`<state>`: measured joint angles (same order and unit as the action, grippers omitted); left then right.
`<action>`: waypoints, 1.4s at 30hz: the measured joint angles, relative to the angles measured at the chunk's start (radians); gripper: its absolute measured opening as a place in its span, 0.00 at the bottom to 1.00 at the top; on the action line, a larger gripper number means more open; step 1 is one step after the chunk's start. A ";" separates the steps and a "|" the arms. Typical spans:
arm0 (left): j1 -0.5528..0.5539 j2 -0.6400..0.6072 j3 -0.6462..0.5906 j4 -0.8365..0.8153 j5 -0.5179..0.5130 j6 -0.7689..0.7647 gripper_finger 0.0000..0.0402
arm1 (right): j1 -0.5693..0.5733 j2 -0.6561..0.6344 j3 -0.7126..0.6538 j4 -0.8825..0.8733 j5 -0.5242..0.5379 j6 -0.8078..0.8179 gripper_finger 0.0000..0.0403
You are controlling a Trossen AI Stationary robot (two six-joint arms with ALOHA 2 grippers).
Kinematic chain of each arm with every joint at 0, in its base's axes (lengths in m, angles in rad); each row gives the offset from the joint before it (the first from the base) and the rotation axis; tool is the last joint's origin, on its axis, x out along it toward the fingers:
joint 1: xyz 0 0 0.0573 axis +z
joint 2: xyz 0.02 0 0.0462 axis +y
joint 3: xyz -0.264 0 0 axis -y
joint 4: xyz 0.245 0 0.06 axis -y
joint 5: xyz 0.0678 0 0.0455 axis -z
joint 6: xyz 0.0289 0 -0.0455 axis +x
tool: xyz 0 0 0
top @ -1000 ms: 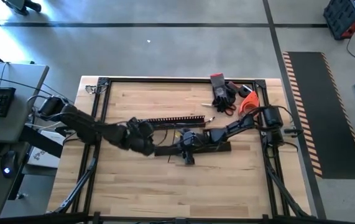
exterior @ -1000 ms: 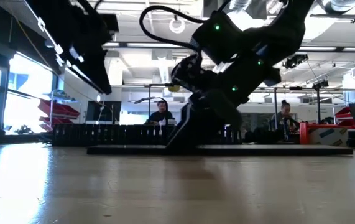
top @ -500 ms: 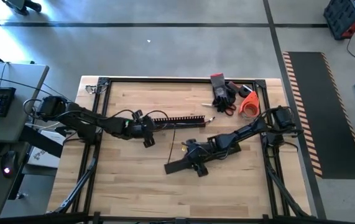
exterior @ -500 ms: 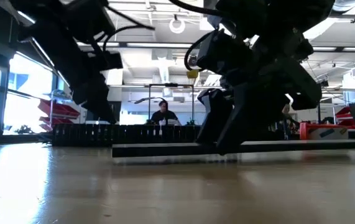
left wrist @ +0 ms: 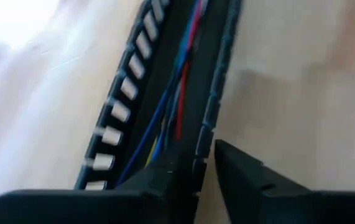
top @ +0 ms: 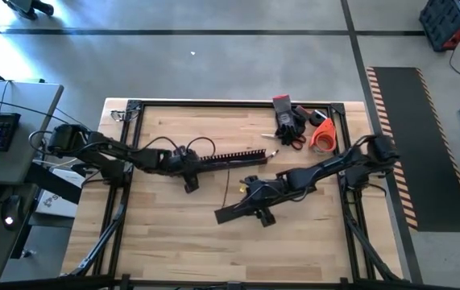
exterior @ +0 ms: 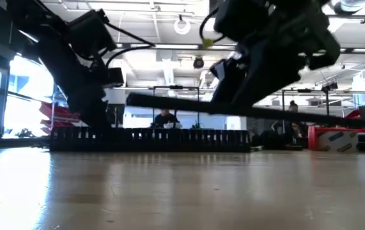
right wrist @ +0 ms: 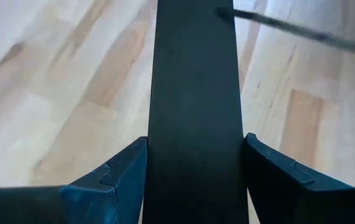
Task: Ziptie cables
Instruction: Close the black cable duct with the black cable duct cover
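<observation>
A wooden table [top: 173,217] carries a slotted black duct [top: 228,157], scissors [top: 292,142] and tape roll [top: 322,137]

Even overhead light; window glare low-view left; arms backlit silhouettes; left wrist view motion-blurred.

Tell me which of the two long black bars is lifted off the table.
The flat, smooth black bar held in the right tool; the comb-edged slotted one lies on the wooden table.

Scissors [top: 293,138], orange tape roll [top: 321,134] and gloves [top: 288,118] lie on the table [top: 165,234].
</observation>
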<state>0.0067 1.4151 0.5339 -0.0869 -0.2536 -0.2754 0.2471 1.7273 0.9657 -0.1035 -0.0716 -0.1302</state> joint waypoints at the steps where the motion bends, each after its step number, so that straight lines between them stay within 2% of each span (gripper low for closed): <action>1: -0.008 0.000 0.000 0.015 0.017 0.000 0.12 | 0.003 -0.020 0.000 -0.020 0.000 -0.003 0.51; 4: -0.043 0.000 0.000 0.052 0.042 -0.011 0.02 | 0.018 -0.084 0.000 -0.075 0.001 -0.011 0.51; 12: -0.197 0.017 0.004 0.175 0.024 -0.150 0.01 | 0.101 -0.323 0.000 -0.177 0.070 -0.020 0.51; 15: -0.264 0.075 0.030 0.222 -0.007 -0.178 0.00 | 0.130 -0.410 0.000 -0.146 0.094 -0.017 0.51; 19: -0.335 0.227 0.113 0.262 -0.047 -0.216 0.00 | 0.160 -0.482 0.001 -0.109 0.160 -0.001 0.51; 24: -0.399 0.425 0.299 0.315 -0.090 -0.233 0.00 | 0.173 -0.488 0.001 -0.113 0.216 0.050 0.51; 29: -0.437 0.526 0.454 0.287 -0.106 -0.227 0.02 | 0.179 -0.445 0.001 -0.156 0.220 0.096 0.51; 36: -0.483 0.472 0.524 0.124 -0.126 -0.259 0.20 | 0.179 -0.382 0.001 -0.161 0.218 0.138 0.50; 39: -0.531 0.427 0.525 0.032 -0.202 -0.328 0.26 | 0.179 -0.364 0.001 -0.154 0.231 0.174 0.50; 42: -0.589 0.370 0.526 -0.027 -0.323 -0.384 0.28 | 0.178 -0.345 0.001 -0.151 0.242 0.179 0.49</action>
<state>-0.5819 1.7849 1.0595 -0.1137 -0.5769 -0.6597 0.4255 1.3826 0.9668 -0.2543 0.1708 0.0486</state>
